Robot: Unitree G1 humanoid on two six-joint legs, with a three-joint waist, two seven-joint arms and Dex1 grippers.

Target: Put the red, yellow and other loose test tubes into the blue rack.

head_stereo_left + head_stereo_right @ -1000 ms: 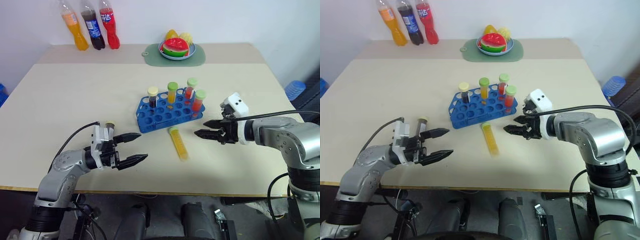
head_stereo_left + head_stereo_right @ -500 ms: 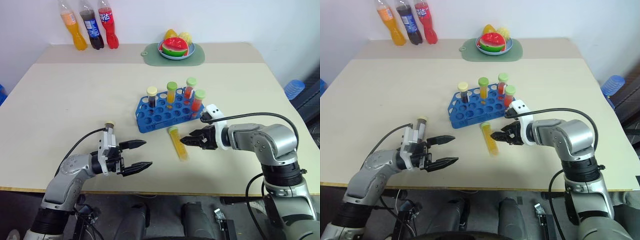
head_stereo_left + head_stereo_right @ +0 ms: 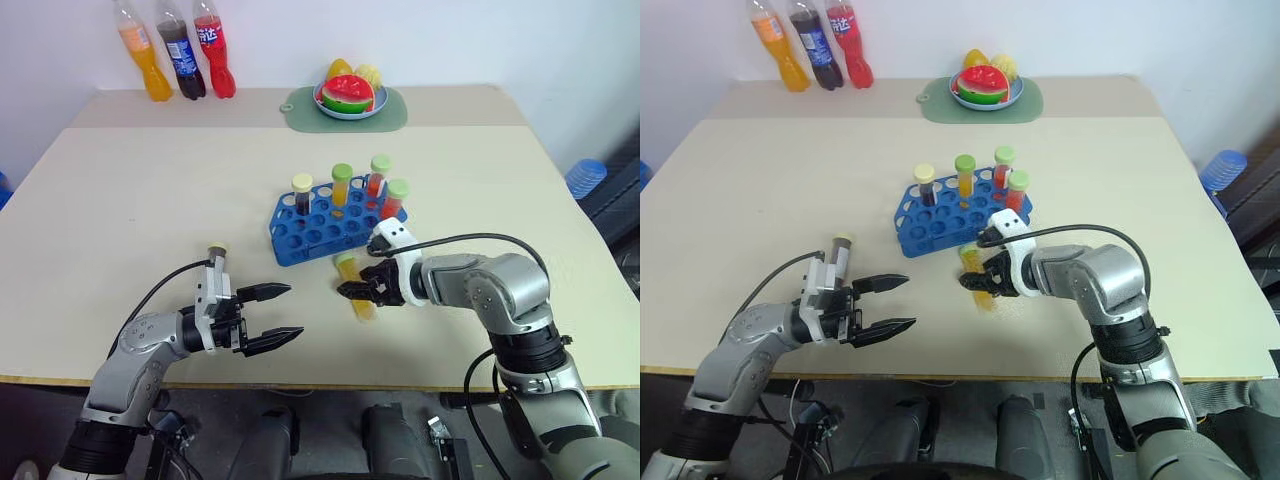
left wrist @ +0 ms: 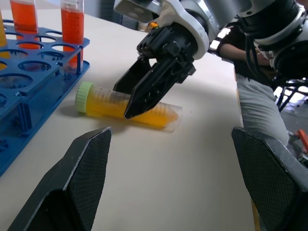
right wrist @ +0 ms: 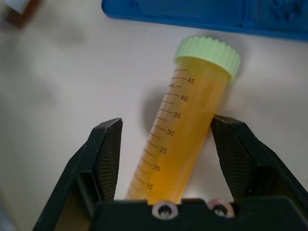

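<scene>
Yellow tube (image 5: 185,125), lower end hidden

Two arms in silver-grey metal casings with rounded joints and black collars. Left gripper (image 3: 272,316): two black tapered fingers, cross-hatched inner pads, white wrist block. Right gripper (image 5: 167,144): matching black fingers, two small screws at base. Thin black cables loop along both forearms.

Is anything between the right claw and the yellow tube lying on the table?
Nothing visible. The right claw is open and already straddles the yellow tube, one finger either side, on the table beside the blue rack.
</scene>
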